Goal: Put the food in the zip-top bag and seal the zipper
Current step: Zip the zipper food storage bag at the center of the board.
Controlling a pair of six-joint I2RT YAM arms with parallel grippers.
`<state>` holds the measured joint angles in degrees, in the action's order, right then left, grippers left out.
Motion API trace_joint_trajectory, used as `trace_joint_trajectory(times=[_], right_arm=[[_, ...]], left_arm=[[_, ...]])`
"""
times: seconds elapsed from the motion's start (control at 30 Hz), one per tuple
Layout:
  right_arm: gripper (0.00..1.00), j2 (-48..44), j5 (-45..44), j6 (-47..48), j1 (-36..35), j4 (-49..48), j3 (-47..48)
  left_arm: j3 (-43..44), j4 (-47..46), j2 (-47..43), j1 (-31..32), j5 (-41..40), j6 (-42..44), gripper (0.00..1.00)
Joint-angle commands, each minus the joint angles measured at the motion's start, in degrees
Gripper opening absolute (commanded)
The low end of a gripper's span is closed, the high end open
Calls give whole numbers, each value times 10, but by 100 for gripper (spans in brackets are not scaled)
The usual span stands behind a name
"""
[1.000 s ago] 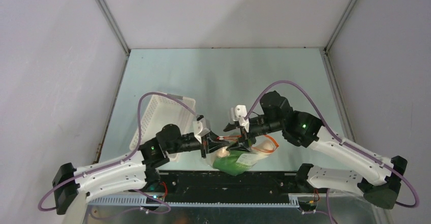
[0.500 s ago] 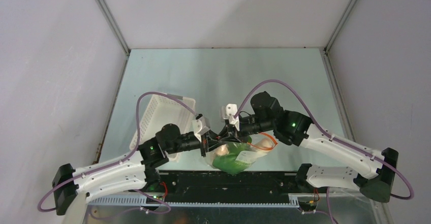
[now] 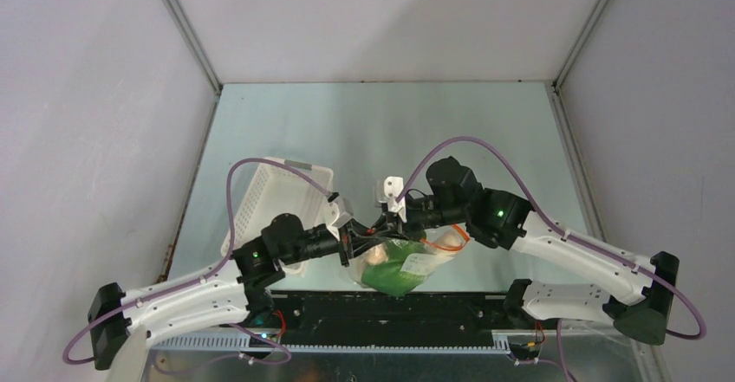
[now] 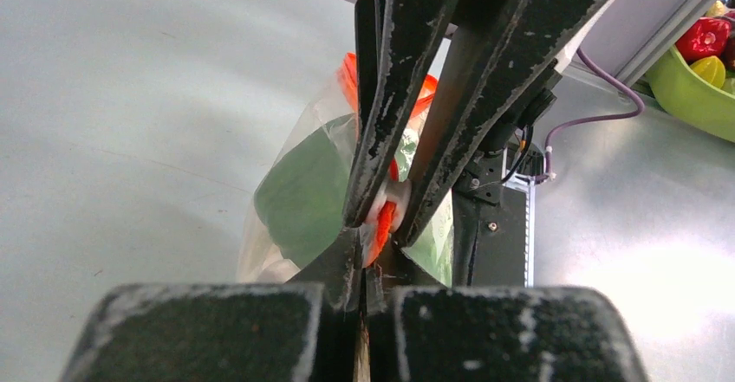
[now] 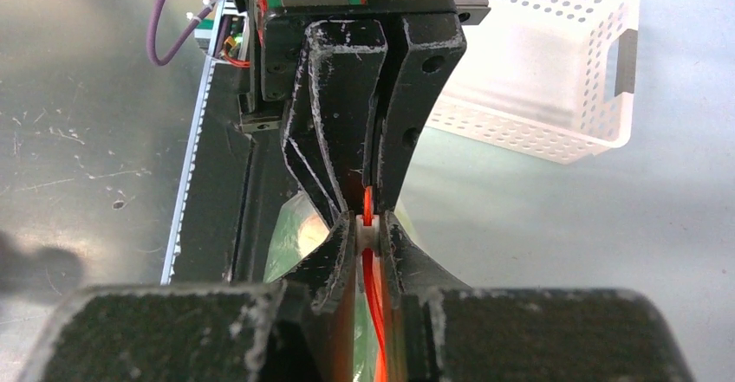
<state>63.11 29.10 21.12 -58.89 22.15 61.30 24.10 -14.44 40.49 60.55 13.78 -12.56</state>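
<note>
The zip-top bag (image 3: pixel 400 268) hangs between my two grippers near the table's front edge. The food is inside it: a pale piece (image 3: pixel 446 242). My left gripper (image 3: pixel 348 242) is shut on the bag's mouth end, with the plastic pinched flat between its fingers (image 4: pixel 364 261). My right gripper (image 3: pixel 384 223) faces it tip to tip. It is shut on the small white end (image 5: pixel 367 233) of the red-orange zipper (image 5: pixel 374 288). The orange strip (image 4: pixel 384 219) runs back between the right fingers.
A white perforated basket (image 3: pixel 273 200) stands left of the bag, behind the left arm, and shows again (image 5: pixel 537 70) in the right wrist view. A black rail (image 3: pixel 390 308) runs along the near edge. A green bowl (image 4: pixel 693 96) with red and yellow items sits beyond the table.
My right gripper has moved left to meet the left gripper and closed on the zipper's white end. The left gripper stays shut and has barely shifted.
</note>
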Motion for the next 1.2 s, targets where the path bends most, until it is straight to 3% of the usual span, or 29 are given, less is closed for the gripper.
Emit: trace_joint_trajectory(times=[0.0, 0.1, 0.7, 0.97, 1.0, 1.17], right_arm=[[13, 8, -21, 14, 15, 35, 15], [8, 6, -12, 15, 21, 51, 15], [4, -38, -7, -19, 54, 169, 15], [4, -45, -21, -24, 56, 213, 15], [0, -45, -22, -27, 57, 209, 15], [0, -49, 3, -63, 55, 145, 20]], left_arm=[[4, -71, -9, -1, 30, -9, 0], [-3, -81, -21, -1, 26, -4, 0], [-42, -68, -84, -1, -69, -12, 0], [-45, -70, -87, -1, -59, -10, 0], [-44, -69, -85, -1, -54, -9, 0], [-29, -63, -66, -1, -4, -1, 0]])
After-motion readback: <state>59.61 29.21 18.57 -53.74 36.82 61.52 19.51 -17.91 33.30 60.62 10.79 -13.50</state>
